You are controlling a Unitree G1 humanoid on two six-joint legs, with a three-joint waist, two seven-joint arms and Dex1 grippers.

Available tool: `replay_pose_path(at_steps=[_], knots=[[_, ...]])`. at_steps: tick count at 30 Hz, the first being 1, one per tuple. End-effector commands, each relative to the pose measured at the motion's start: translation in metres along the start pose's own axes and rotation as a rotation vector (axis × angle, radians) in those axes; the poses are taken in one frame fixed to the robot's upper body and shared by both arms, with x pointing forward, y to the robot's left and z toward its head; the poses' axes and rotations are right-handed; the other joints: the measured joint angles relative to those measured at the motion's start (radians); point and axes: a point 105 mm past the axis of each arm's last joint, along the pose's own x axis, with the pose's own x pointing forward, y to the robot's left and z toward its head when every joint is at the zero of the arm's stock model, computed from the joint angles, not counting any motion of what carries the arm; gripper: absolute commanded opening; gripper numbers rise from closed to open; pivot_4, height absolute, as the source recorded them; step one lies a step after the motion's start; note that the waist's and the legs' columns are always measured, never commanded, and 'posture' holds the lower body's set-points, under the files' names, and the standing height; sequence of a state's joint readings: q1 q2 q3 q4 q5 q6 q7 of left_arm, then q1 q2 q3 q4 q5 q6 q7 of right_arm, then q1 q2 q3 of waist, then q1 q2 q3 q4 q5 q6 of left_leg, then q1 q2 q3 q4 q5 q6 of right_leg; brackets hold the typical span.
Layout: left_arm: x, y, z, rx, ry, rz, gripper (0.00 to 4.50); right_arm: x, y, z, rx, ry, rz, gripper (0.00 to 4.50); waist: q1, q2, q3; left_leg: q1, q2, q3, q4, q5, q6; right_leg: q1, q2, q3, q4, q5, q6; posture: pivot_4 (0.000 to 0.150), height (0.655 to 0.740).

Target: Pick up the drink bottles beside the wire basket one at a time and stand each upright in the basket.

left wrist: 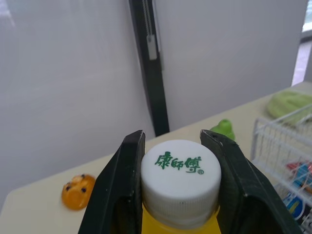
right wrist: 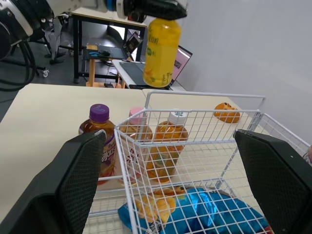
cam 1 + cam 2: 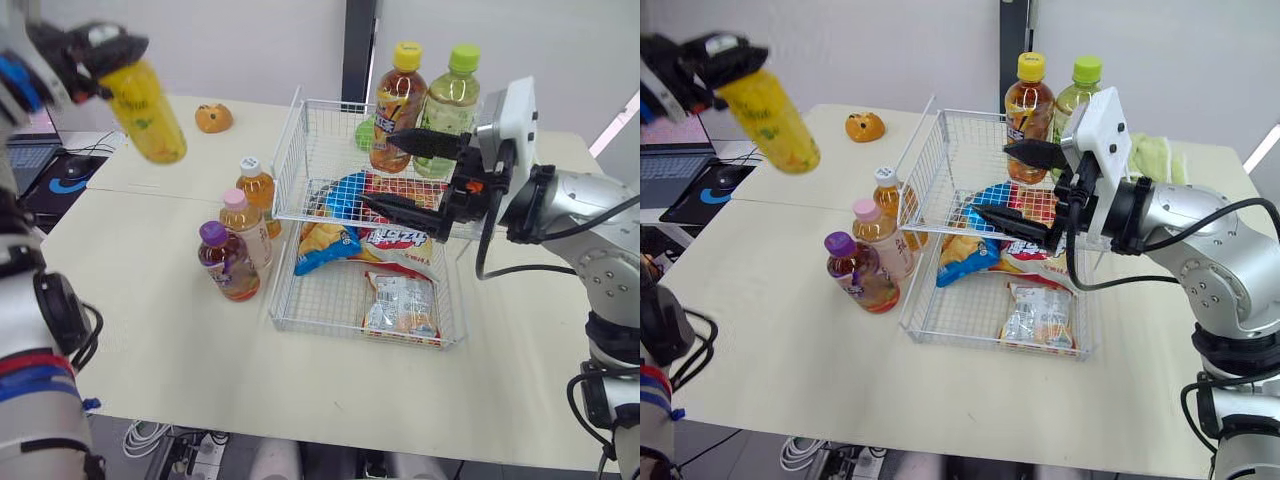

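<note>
Near edge, lower centre: cream tabletop (image 3: 180, 370), bare.

Centre of frame: white wire basket (image 3: 285, 318) held three snack packets lying flat:
- a clear packet with red trim (image 3: 400, 305), nearest
- a red-and-white bag (image 3: 405, 240)
- a blue-and-yellow bag (image 3: 322, 242) toward the left wall

Just left of the basket, three small amber drink bottles stood upright in a tight cluster. The purple-capped bottle (image 3: 228, 262) was nearest and the pink-capped bottle (image 3: 247, 225) was behind it. The white-capped bottle (image 3: 258, 188) was furthest, close against the basket's left wall.

Right of centre: right gripper (image 3: 992, 180) hung over the middle of the basket. Its two black fingers were spread wide with nothing between them. In the right wrist view, the wire rim and the three small bottles showed in the gap.

Upper centre, at the basket's far end: a tall amber bottle with yellow cap (image 3: 398, 100) and a tall pale green bottle with green cap (image 3: 447, 100) stood upright, side by side. I could not tell whether they were inside the far wall or just behind it.

Further back were a small orange toy (image 3: 213, 118) on the table at upper left of centre, a small green toy (image 1: 223, 129), and a green cloth (image 3: 1155, 155) at upper right.

Upper left corner: left gripper (image 3: 108, 70) was raised well above the table. Its fingers (image 1: 124, 185) were pressed against both sides of the white cap of a yellow plastic drink bottle (image 3: 152, 120). The bottle was tilted, base pointing down and right, well apart from the basket.
</note>
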State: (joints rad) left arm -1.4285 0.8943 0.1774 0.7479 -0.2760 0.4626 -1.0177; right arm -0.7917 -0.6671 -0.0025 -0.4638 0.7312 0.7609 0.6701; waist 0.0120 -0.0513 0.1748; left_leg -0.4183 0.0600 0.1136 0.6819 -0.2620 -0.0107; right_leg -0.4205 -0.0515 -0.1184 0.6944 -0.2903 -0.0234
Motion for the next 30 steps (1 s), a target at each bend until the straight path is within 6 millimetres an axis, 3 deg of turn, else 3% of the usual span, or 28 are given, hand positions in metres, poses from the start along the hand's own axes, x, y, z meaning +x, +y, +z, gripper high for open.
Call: replay_pose_path(at_steps=[1, 7, 16, 21, 26, 30], knots=[[0.014, -0.022, 0.060, 0.020, -0.148, -0.102, 1.40, -0.001, -0.002, 0.011, -0.051, -0.034, -0.022, 4.50, -0.001, 0.000, 0.000, 0.000, 0.000, 0.000, 0.000, 0.000, 0.000, 0.000, 0.000, 0.000, 0.000, 0.000, 0.000, 0.150, 0.7400], [0.044, -0.056, 0.083, -0.001, -0.198, -0.265, 1.40, 0.000, -0.006, 0.008, -0.066, -0.031, -0.080, 4.50, -0.015, 0.002, 0.001, 0.001, 0.000, 0.001, -0.001, 0.000, 0.000, -0.001, 0.000, 0.000, 0.001, 0.000, 0.001, 0.150, 0.7400], [0.084, -0.109, 0.076, -0.081, -0.217, -0.494, 1.40, -0.010, -0.007, 0.005, -0.077, 0.004, -0.181, 4.50, -0.019, 0.003, 0.002, 0.001, 0.001, 0.001, -0.001, 0.002, -0.002, -0.002, 0.001, 0.001, 0.003, 0.000, 0.000, 0.150, 0.7400], [0.100, -0.123, 0.062, -0.101, -0.197, -0.523, 1.40, -0.017, -0.003, 0.006, -0.082, 0.019, -0.220, 4.50, -0.019, 0.003, 0.002, 0.001, 0.001, 0.001, -0.001, 0.002, -0.002, -0.002, 0.000, 0.002, 0.003, 0.000, 0.000, 0.150, 0.7400], [0.115, -0.134, 0.027, -0.030, -0.138, -0.523, 1.40, -0.026, -0.001, 0.006, -0.084, 0.042, -0.261, 4.50, -0.018, 0.003, 0.002, 0.002, 0.000, 0.001, -0.001, 0.002, -0.002, -0.002, 0.001, 0.002, 0.003, 0.000, 0.000, 0.150, 0.7400], [0.121, -0.138, 0.010, -0.027, -0.116, -0.519, 1.40, -0.029, 0.001, 0.009, -0.088, 0.049, -0.271, 4.50, -0.018, 0.003, 0.002, 0.002, 0.000, 0.002, -0.001, 0.002, -0.002, -0.002, 0.001, 0.002, 0.003, 0.000, 0.000, 0.150, 0.7400]])
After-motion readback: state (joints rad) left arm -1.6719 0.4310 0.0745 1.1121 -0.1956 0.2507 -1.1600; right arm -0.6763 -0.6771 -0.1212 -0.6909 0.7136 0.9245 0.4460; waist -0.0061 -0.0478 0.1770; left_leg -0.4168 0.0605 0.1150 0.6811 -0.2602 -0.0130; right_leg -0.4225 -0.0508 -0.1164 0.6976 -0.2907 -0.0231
